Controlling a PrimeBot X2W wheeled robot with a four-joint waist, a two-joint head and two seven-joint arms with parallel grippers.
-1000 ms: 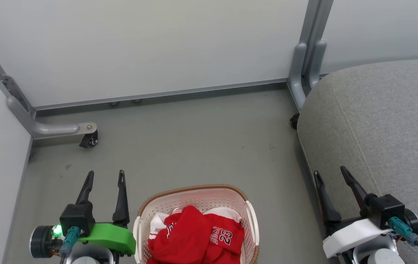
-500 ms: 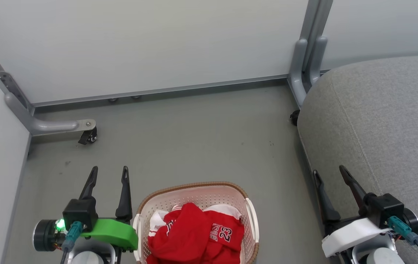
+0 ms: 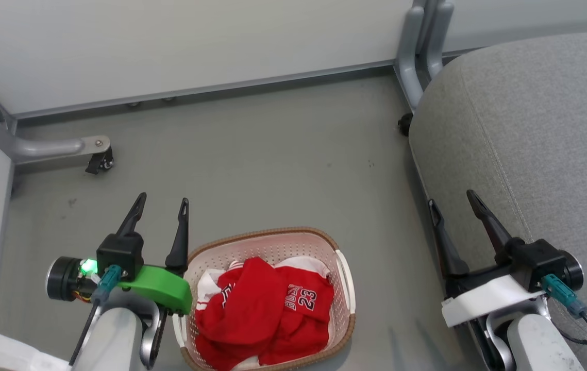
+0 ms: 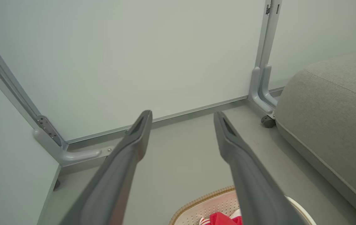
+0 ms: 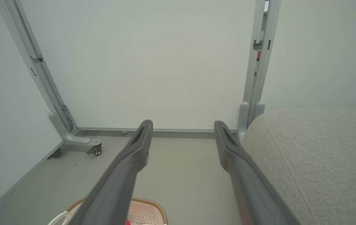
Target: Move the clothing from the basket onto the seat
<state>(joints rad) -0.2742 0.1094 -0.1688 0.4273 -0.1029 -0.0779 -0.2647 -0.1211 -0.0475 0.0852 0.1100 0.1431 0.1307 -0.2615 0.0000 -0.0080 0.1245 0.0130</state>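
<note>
Your left tool (image 3: 164,198), open and empty, sits just left of the basket (image 3: 272,234) holding the clothing (image 3: 257,309); right tool (image 3: 451,197), also open, well apart.

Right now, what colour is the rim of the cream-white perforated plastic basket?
Brown woven-look basket rim, best seen in the head view.

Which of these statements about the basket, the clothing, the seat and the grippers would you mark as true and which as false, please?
1. The red clothing lies in the basket. True.
2. The basket stands on the seat. False: it stands on the floor, to the left of the seat.
3. The left gripper and the right gripper are both open and empty. True.
4. One garment shows the number 23. True.
5. The left gripper is touching the clothing. False: it is at the basket's left side, apart from the clothing.
</note>
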